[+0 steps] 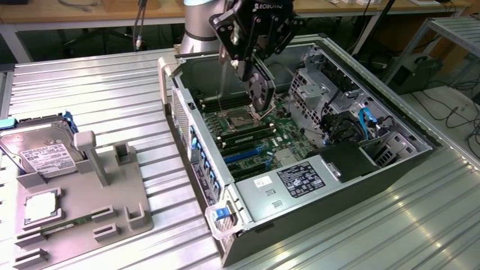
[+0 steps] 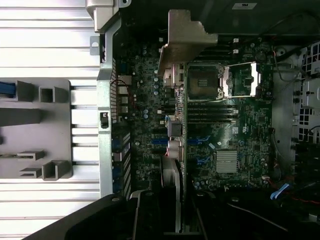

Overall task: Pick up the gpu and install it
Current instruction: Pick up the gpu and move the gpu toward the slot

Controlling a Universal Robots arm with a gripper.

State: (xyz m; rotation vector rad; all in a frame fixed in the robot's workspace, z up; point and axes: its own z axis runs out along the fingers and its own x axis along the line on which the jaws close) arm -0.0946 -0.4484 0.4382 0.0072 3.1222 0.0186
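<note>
The gpu (image 1: 259,89), a thin dark card with a black round fan on one face, hangs upright over the open computer case (image 1: 315,185). My gripper (image 1: 250,66) is shut on its upper edge. The card's lower edge hovers above the motherboard (image 1: 251,138), near the processor socket. In the wrist view the gpu (image 2: 181,125) appears edge-on, running across the motherboard (image 2: 230,130). Its pale metal bracket (image 2: 184,37) lies at the end farthest from my gripper (image 2: 176,202). The card is apart from the blue slots (image 2: 162,141) beneath it.
A grey holder fixture (image 1: 86,197) lies on the ribbed metal table at the exterior view's left. It carries a silver hard drive (image 1: 41,149) and a processor chip (image 1: 41,205). The case walls, drive cage (image 1: 318,84) and cables (image 1: 367,121) surround the motherboard.
</note>
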